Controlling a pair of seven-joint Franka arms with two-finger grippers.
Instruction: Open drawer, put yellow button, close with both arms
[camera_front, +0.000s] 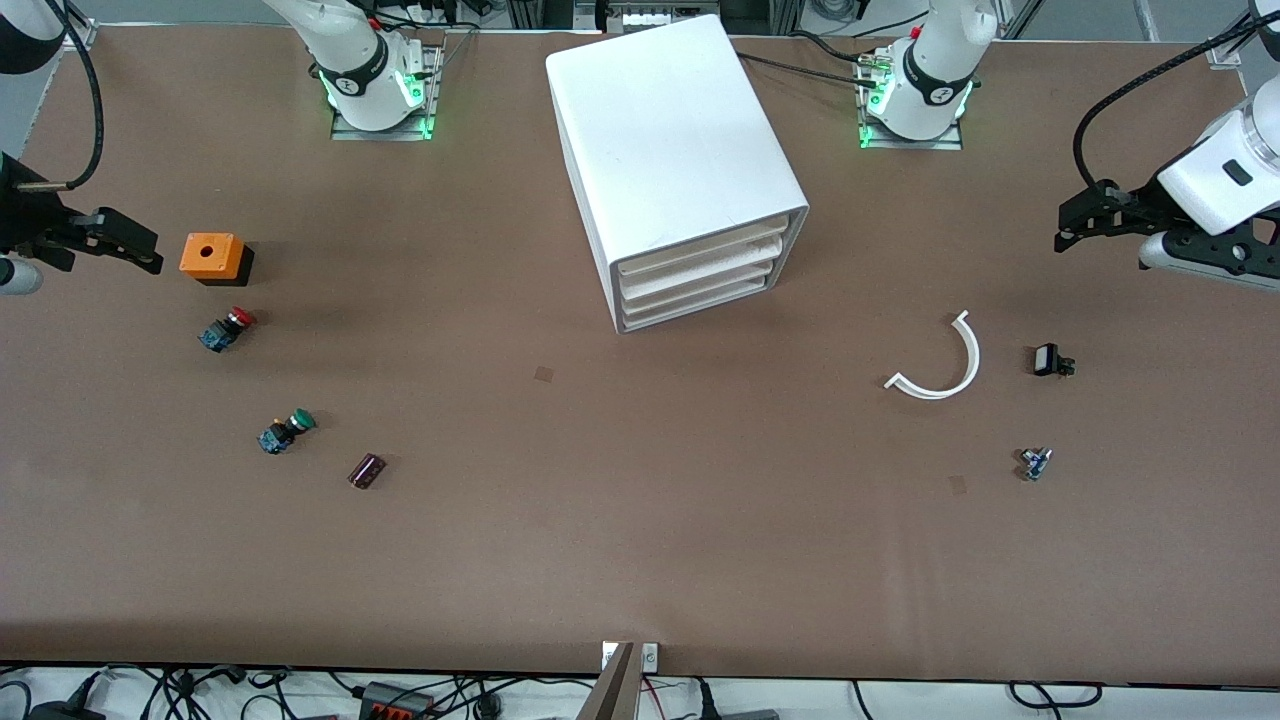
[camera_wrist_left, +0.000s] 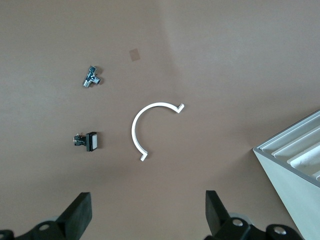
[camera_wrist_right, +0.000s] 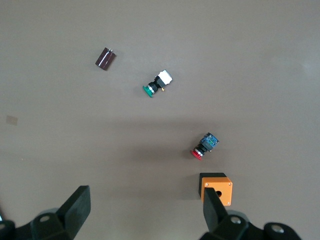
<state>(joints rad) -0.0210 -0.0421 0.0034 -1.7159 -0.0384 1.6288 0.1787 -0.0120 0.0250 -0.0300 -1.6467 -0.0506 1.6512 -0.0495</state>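
Observation:
The white cabinet (camera_front: 675, 150) stands in the middle of the table at the robots' edge, its three drawers shut. The uppermost drawer (camera_front: 700, 250) has its plain front flush with the others. A corner of the cabinet shows in the left wrist view (camera_wrist_left: 295, 165). The yellow button lies on the table. My left gripper (camera_front: 1068, 228) hangs open and empty over the left arm's end of the table; it shows the same in its wrist view (camera_wrist_left: 147, 210). My right gripper (camera_front: 148, 252) hangs open and empty beside the yellow button (camera_front: 212, 256); it shows the same in its wrist view (camera_wrist_right: 147, 207).
Toward the right arm's end lie a red-capped button (camera_front: 228, 328), a green-capped button (camera_front: 286, 430) and a dark cylinder (camera_front: 366, 470). Toward the left arm's end lie a white curved strip (camera_front: 940, 365), a small black part (camera_front: 1048, 360) and a small metal part (camera_front: 1035, 463).

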